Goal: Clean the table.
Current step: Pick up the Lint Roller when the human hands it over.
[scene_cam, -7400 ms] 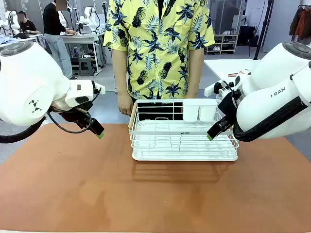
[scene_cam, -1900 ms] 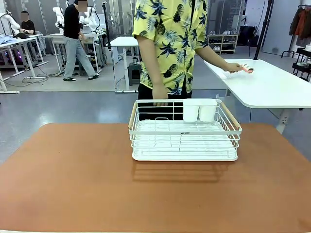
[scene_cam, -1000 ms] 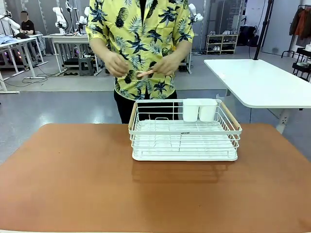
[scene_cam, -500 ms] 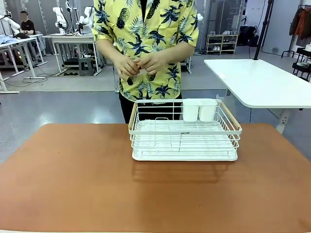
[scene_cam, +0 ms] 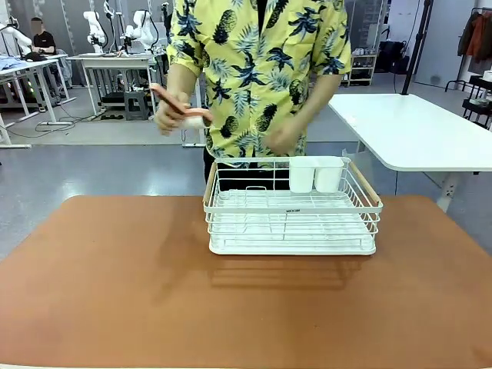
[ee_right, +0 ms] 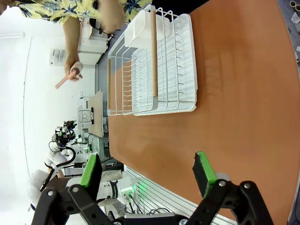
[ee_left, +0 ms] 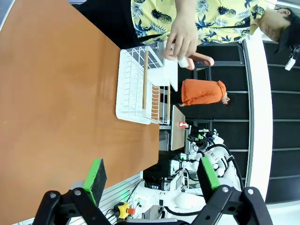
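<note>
The terracotta table (scene_cam: pixel 115 292) carries a white wire rack (scene_cam: pixel 292 209) at its far middle, with two white cups (scene_cam: pixel 316 174) in the rack's back right corner. Behind it stands a person in a yellow patterned shirt, whose raised hand (scene_cam: pixel 171 115) holds pink utensils (scene_cam: pixel 184 110); the other hand (scene_cam: pixel 285 140) hangs just above the rack's rear rim. My left gripper (ee_left: pixel 152 176) is open over the table (ee_left: pixel 51 93), far from the rack (ee_left: pixel 140 86). My right gripper (ee_right: pixel 146 171) is also open above the table (ee_right: pixel 239 98), with the rack (ee_right: pixel 154 70) ahead.
A white-topped table (scene_cam: pixel 407 131) stands beyond the far right corner. Work tables and another person are in the room behind at the left. The terracotta surface around the rack is bare.
Both arms have drawn back out of the front view. The person fetched pink utensils from the white table, held them at the chest, and now raises them to the left while the other hand drops.
</note>
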You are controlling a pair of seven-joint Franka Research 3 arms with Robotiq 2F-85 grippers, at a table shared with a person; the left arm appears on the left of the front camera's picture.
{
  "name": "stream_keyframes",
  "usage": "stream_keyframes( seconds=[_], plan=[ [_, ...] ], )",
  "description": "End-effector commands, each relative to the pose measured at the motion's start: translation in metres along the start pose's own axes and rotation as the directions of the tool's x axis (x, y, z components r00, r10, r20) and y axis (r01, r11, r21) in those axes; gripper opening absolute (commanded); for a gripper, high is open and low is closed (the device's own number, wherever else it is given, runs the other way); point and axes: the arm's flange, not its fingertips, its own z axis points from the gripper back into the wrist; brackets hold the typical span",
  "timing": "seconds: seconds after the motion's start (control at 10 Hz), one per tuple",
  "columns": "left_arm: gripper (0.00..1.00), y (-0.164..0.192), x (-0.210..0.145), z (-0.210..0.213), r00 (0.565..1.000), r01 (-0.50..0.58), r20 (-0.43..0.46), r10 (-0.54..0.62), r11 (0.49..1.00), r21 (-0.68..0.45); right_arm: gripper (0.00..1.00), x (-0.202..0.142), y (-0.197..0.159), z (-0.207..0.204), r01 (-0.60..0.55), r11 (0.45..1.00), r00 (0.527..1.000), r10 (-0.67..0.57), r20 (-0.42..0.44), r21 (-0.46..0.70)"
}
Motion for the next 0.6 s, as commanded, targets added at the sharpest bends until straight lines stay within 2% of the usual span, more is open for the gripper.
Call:
stream_keyframes(
  seconds=[0.0,0.5],
  plan=[
    [1.0,0.0003,-0.0015,0.0035,1.0,0.008,-0.003,-0.008,1.0,-0.013,1.0,-0.0019,0.0022,0.0025,-0.013,1.0,1.0,0.013,-0.01,0.003],
    [1.0,0.0003,-0.0015,0.0035,1.0,0.008,-0.003,-0.008,1.0,-0.013,1.0,-0.0019,0.0022,0.0025,-0.013,1.0,1.0,0.013,-0.01,0.003]
  ],
)
